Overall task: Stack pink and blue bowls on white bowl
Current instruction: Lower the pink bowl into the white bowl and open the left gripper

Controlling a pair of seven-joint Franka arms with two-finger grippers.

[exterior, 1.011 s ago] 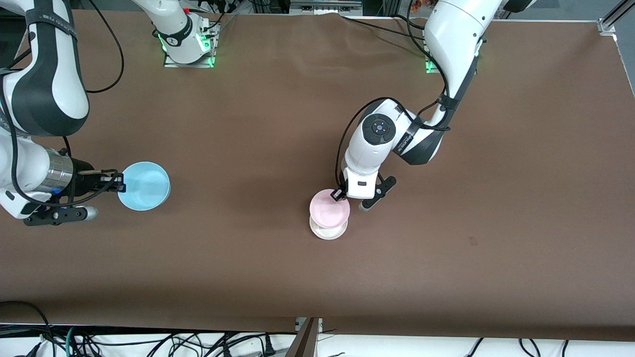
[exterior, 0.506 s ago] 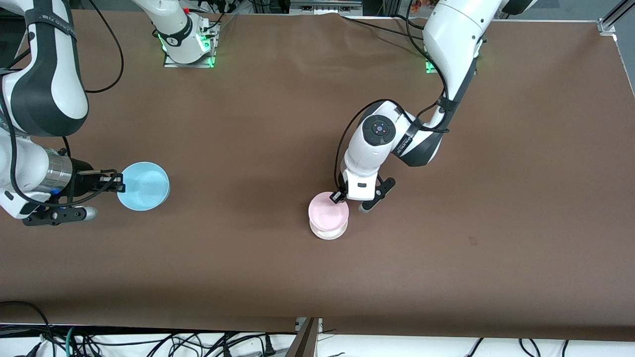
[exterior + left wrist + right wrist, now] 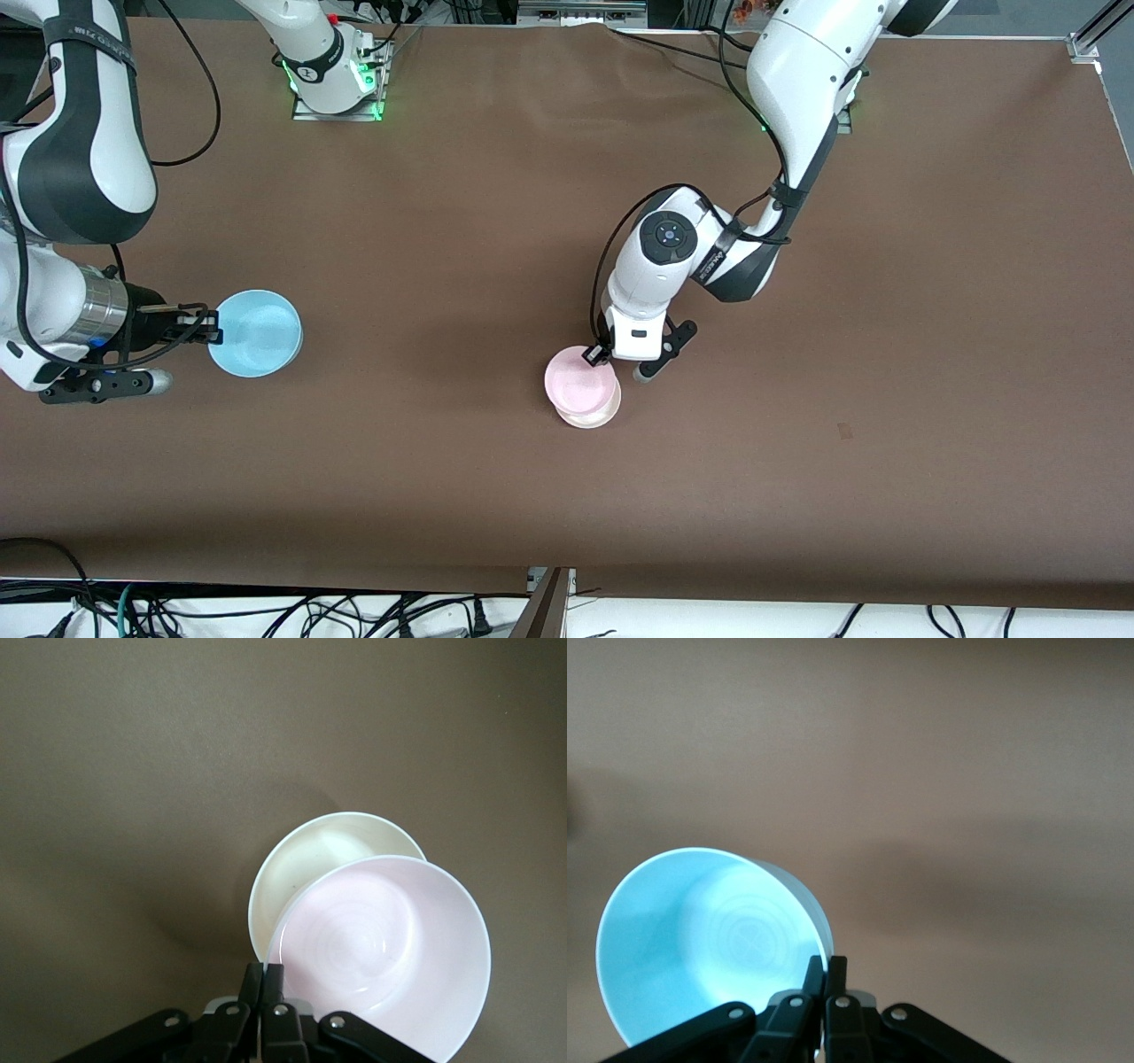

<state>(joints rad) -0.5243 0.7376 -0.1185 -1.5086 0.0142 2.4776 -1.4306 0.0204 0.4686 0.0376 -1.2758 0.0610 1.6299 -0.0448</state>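
My left gripper (image 3: 594,354) is shut on the rim of the pink bowl (image 3: 579,386) and holds it over the white bowl (image 3: 595,414), which stands near the table's middle. In the left wrist view the pink bowl (image 3: 390,952) covers most of the white bowl (image 3: 314,859), and my left gripper (image 3: 263,979) pinches the pink rim. My right gripper (image 3: 211,335) is shut on the rim of the blue bowl (image 3: 257,333) and holds it above the table at the right arm's end. The right wrist view shows my right gripper (image 3: 827,974) on the blue bowl (image 3: 709,939).
The brown table (image 3: 797,443) carries nothing else. Its front edge, with cables below it, runs along the side nearest the front camera.
My left gripper has carried the pink bowl a little toward the right arm's end, over the white bowl. The right arm and blue bowl have barely moved.
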